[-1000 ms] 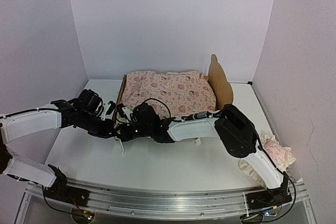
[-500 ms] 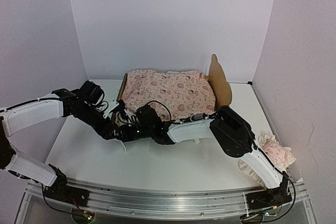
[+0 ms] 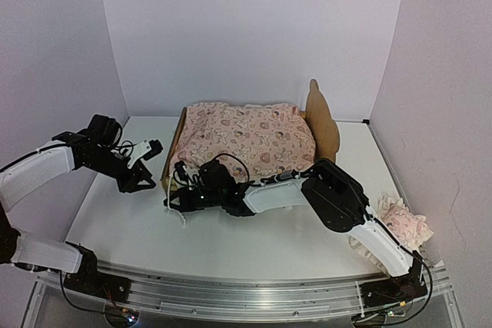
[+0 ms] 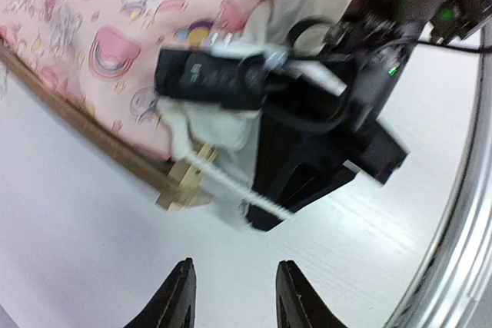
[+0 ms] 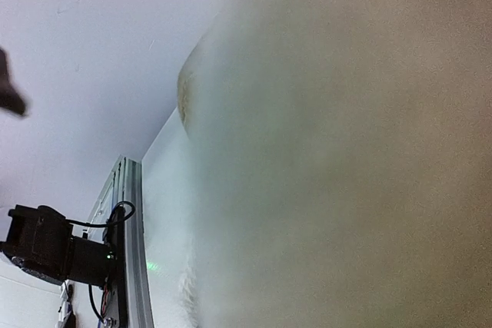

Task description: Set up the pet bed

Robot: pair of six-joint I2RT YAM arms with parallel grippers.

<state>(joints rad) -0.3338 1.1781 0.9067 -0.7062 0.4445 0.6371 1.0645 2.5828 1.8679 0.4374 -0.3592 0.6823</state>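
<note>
The pet bed stands at the back middle, with its plywood headboard [image 3: 323, 119] on the right. The pink printed cover [image 3: 250, 136] lies over it. My right gripper [image 3: 178, 190] is at the bed's near left corner. In the left wrist view it [image 4: 201, 101] is shut on a thin white tie cord, next to the wooden side rail [image 4: 100, 140]. The right wrist view is filled with blurred cream fabric, and its fingers are hidden. My left gripper [image 3: 149, 167] is open and empty above the table, left of the bed. Its fingertips [image 4: 182, 289] show spread apart.
The small pink ruffled pillow [image 3: 403, 224] lies at the right near edge beside the right arm's base. The metal mounting rail [image 3: 231, 293] runs along the front. White walls close in the back and both sides.
My left gripper has drawn back to the left, away from the bed's near left corner and the right gripper. The right gripper has stayed at that corner, shifted slightly down.
</note>
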